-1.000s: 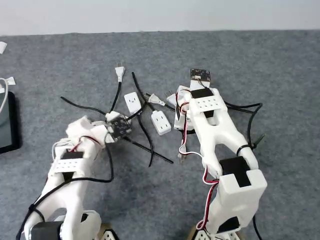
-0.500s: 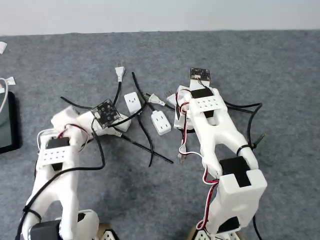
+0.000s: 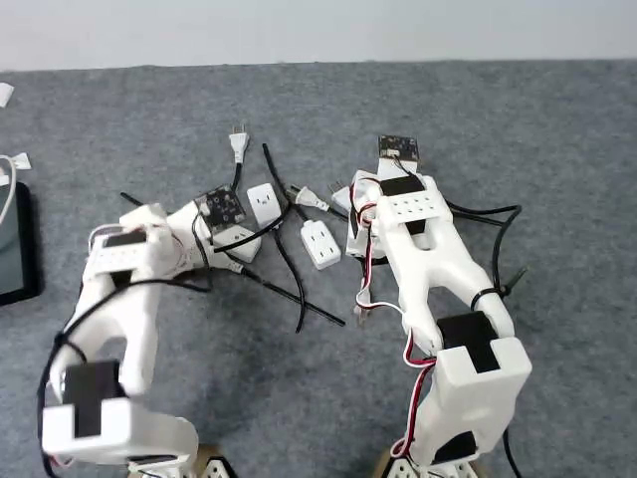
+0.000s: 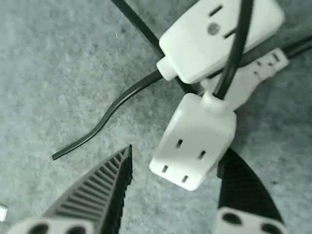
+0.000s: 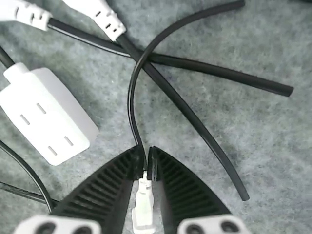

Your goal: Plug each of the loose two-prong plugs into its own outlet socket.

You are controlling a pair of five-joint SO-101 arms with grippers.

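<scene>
Plug, white, blk cord, pinched in R tool

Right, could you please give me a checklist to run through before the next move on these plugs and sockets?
1. Left end effector open: ok, it straddles the outlet socket.
2. That socket's slots uncovered: ok.
3. Second socket beyond it free of cords: not ok, a black cord crosses it.
4. Right end effector shut on a plug: ok.
5. Which way that plug's prongs point: cannot tell.
</scene>
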